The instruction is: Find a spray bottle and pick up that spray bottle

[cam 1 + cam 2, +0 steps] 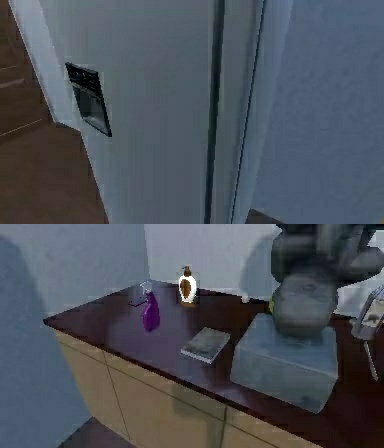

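Dark wooden floor [28, 170] is showing at the forward view's left, and beside it a pale grey refrigerator [150, 60] is standing close, with a black dispenser panel [88, 98] sitting in its door; a bluish wall [330, 100] is running along the right

In the arm side view a bench [95, 324] with a dark reddish-brown top is stretching across, with tan cabinet fronts [150, 409] sitting beneath it. Toward the bench's left end the purple spray bottle [151, 314] is standing upright, with a small clear container [143, 292] standing just behind it. Right of that, near the back wall, an orange-and-white bottle [187, 286] is standing. A flat grey book [206, 344] is lying nearer the front edge. Farther right the robot's own grey arm is reaching in from the top, in front of a grey box-like shape. The gripper's state cannot be told here
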